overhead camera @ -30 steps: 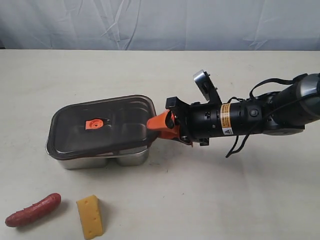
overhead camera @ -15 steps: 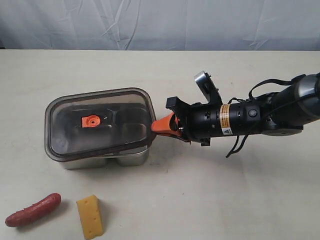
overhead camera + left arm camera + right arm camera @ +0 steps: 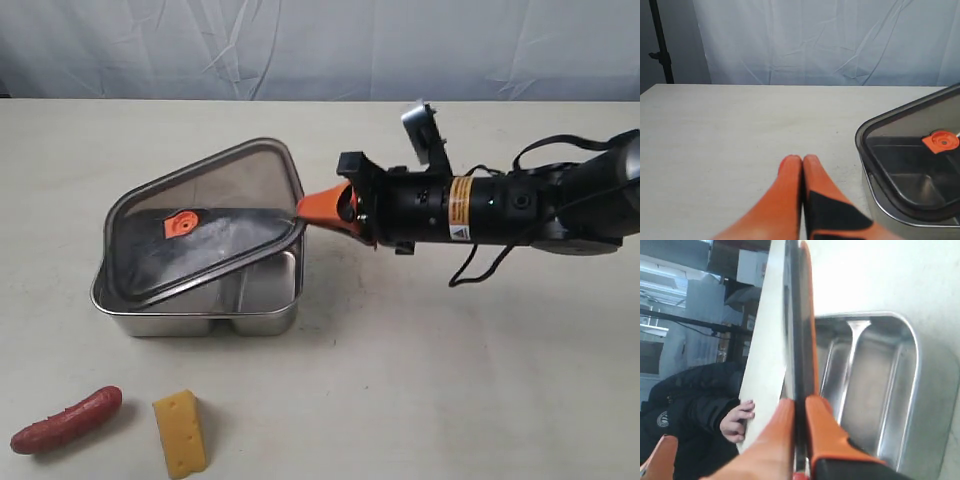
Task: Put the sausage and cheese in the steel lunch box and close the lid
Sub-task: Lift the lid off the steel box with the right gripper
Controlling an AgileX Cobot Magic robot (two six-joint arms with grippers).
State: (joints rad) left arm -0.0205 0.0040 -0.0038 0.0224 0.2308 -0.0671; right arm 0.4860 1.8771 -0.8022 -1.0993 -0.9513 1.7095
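1. The exterior view alone shows the small dark red curved sausage (image 3: 65,420) and the yellow-orange holed cheese wedge (image 3: 180,433). Both lie on the pale table (image 3: 450,380), well apart from the right jaws and outside the long wall of the shiny rectangular steel lunch box (image 3: 200,320). The left arm is absent from this view.
2. The left wrist view alone shows the left jaws. They are pressed together, grasp nothing and hang over bare table with the box off to one side.
3. The right wrist view shows the dark smoky translucent lid (image 3: 200,235) edge-on between the orange fingers (image 3: 825,430), which are clenched on its short edge. Beyond them the open box shows 2 compartments and a divider. A person's hand (image 3: 737,420) appears past the table edge.
4. The lid's long axis runs straight away from the right jaws. The gripped end is raised and the far end is down on the box rim. The orange-red valve (image 3: 181,223) faces up.
5. The sausage's long axis runs roughly along the box's length, and the cheese's axis points toward the box wall. The 2 are close but apart.
6. A yellow label (image 3: 458,215) on the right arm is too small to read.
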